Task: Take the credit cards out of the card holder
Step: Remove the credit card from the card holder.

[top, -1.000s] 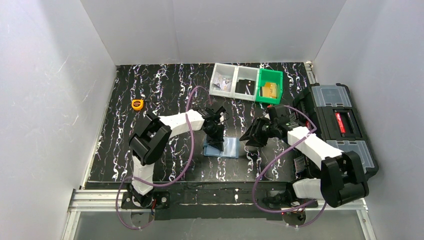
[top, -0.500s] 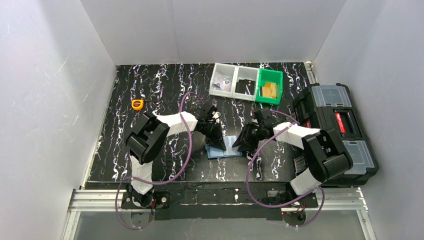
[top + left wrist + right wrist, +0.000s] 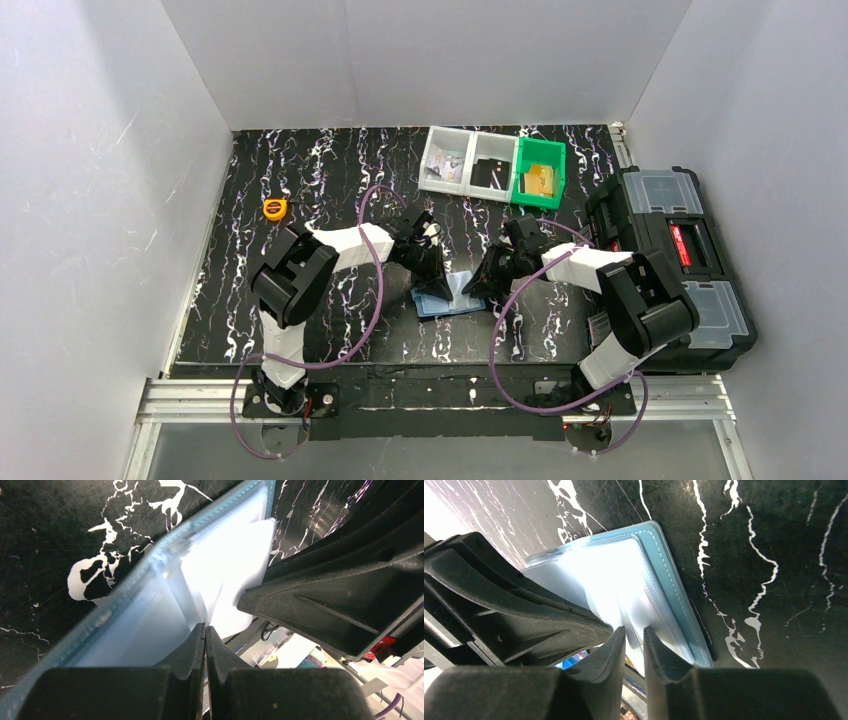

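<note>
The card holder (image 3: 450, 297), a small dusty-blue wallet, lies opened flat on the black, white-veined table (image 3: 300, 180), near the middle and a little toward the near edge. Its pale, shiny inside faces up, and its stitched blue border shows along the edges in both wrist views.

The left gripper (image 3: 431, 284) comes down on the holder's left part. In the left wrist view its two fingers are pressed together with no gap, and their tips touch the glossy inner surface of the holder (image 3: 150, 605).

The right gripper (image 3: 479, 283) reaches in from the right and meets the holder's right edge. In the right wrist view its fingers stand a narrow gap apart right over the pale inner sleeve of the holder (image 3: 664, 580). Whether anything is caught between them I cannot tell.

At the far side of the table stand two clear bins (image 3: 467, 160) and, touching them on the right, a green bin (image 3: 539, 172). A small yellow tape measure (image 3: 274, 209) lies far left. A black toolbox (image 3: 670, 250) sits off the table's right edge.
</note>
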